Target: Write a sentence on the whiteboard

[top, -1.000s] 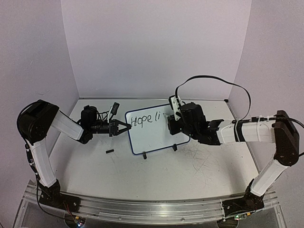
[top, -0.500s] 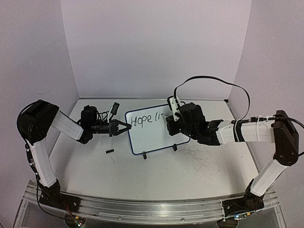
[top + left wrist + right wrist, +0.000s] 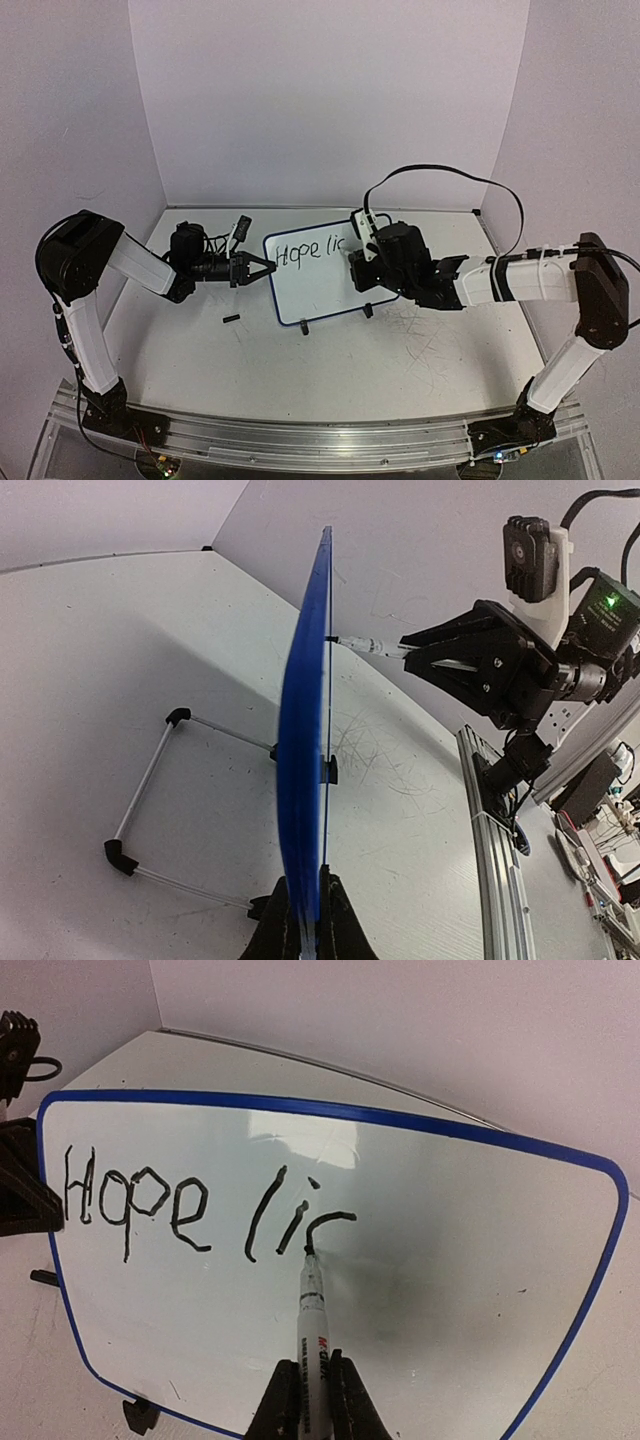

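The whiteboard (image 3: 318, 290), white with a blue rim, stands tilted on its black feet mid-table. My left gripper (image 3: 267, 267) is shut on its left edge; in the left wrist view the board (image 3: 305, 730) runs edge-on out of my left gripper (image 3: 308, 922). My right gripper (image 3: 312, 1392) is shut on a white marker (image 3: 313, 1310). The marker's black tip touches the whiteboard (image 3: 460, 1260) at the lower end of a fresh curved stroke. The writing reads "Hope li" plus that stroke. From above, the right gripper (image 3: 360, 266) covers the board's right part.
A small black cap (image 3: 231, 320) lies on the table left of the board's front. The board's wire stand (image 3: 150, 780) reaches out behind it. The aluminium rail (image 3: 300, 435) with both arm bases runs along the near edge. Walls close in the back and sides.
The right gripper has shifted slightly left and the marker has drawn a new curved stroke after "li". The left gripper and the board have not moved.
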You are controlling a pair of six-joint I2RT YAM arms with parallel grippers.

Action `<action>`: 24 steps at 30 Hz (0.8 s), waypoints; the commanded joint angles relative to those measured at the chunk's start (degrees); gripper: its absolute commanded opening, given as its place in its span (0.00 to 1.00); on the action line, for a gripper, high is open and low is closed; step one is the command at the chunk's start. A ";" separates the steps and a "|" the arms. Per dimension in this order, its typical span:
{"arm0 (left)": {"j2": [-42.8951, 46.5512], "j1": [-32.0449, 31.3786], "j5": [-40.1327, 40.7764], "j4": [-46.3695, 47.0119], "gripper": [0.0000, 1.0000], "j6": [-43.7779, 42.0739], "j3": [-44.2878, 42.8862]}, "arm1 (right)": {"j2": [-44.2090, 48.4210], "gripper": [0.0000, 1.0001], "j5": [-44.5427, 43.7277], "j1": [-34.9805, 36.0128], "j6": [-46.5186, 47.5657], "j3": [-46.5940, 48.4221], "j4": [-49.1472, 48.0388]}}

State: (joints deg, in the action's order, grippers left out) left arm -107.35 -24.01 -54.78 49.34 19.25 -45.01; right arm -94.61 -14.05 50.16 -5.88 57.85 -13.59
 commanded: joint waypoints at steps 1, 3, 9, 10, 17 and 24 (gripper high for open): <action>-0.14 -1.04 2.14 -5.33 0.00 -4.83 -0.51 | 1.04 0.00 -2.61 0.03 -0.89 -0.37 0.76; -0.14 -1.04 2.22 -5.43 0.00 -4.83 -0.53 | 1.24 0.00 -3.55 0.02 -0.87 -0.22 0.76; -0.14 -1.04 2.15 -5.46 0.00 -4.91 -0.60 | 1.42 0.00 -6.29 -0.05 -0.58 0.49 0.55; -0.14 -1.04 2.15 -5.51 0.00 -4.92 -0.58 | 1.38 0.00 -6.43 -0.10 -0.54 0.61 0.46; -0.06 -1.04 2.08 -5.64 0.00 -4.99 -0.60 | 0.83 0.00 -7.15 -0.37 -0.06 1.58 -1.22; -0.04 -1.04 2.14 -5.68 0.00 -5.10 -0.60 | 0.23 0.00 -7.59 -0.68 0.86 2.34 -2.16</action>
State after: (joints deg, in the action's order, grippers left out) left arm -107.31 -24.08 -54.70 48.51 19.22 -45.34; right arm -94.61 -18.85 50.39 -5.77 57.84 -13.74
